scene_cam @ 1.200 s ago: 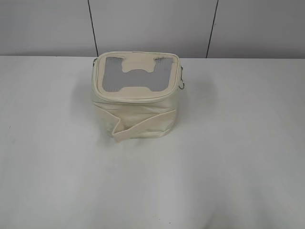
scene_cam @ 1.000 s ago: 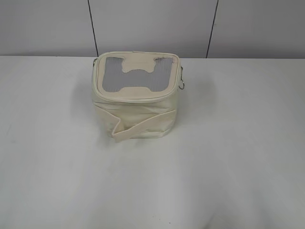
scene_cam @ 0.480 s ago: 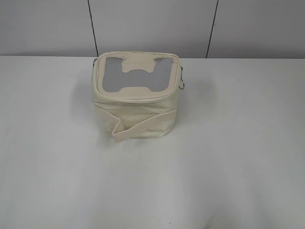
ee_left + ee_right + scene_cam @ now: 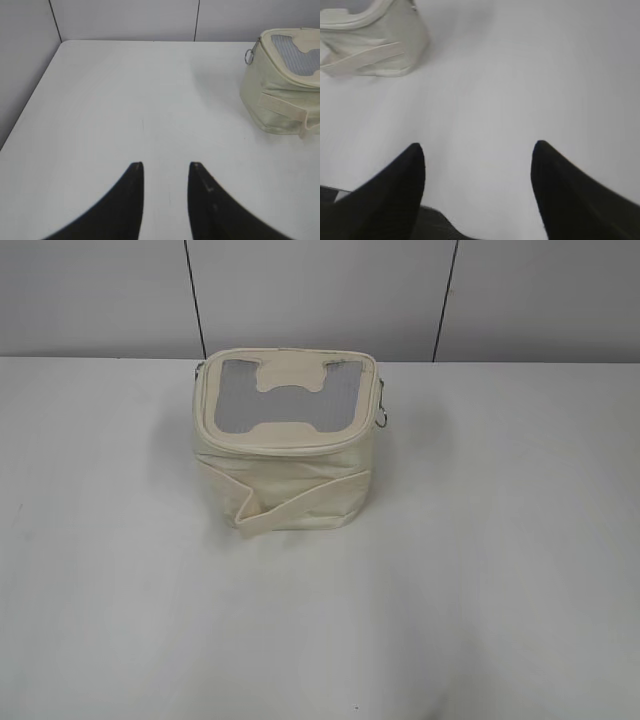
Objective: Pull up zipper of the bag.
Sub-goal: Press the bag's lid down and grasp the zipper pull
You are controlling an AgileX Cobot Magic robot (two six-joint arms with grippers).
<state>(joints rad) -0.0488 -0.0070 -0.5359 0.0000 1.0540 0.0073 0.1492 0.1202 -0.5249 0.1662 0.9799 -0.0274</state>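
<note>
The small boxy cream bag (image 4: 285,480) stands on the white table, its grey top panel with a cream H-shaped patch facing up and a cream strap across its front. The zipper (image 4: 290,446) runs as a thin line around the top rim; a silver ring pull (image 4: 382,418) hangs at the bag's right side. The bag also shows at the right edge of the left wrist view (image 4: 282,85), with a ring (image 4: 248,56), and at the top left of the right wrist view (image 4: 370,40). My left gripper (image 4: 165,165) is open and empty over bare table. My right gripper (image 4: 477,146) is open and empty. Neither shows in the exterior view.
The white table (image 4: 480,570) spreads around the bag. A grey panelled wall (image 4: 320,295) stands behind it. The table's left edge (image 4: 30,105) meets the wall in the left wrist view.
</note>
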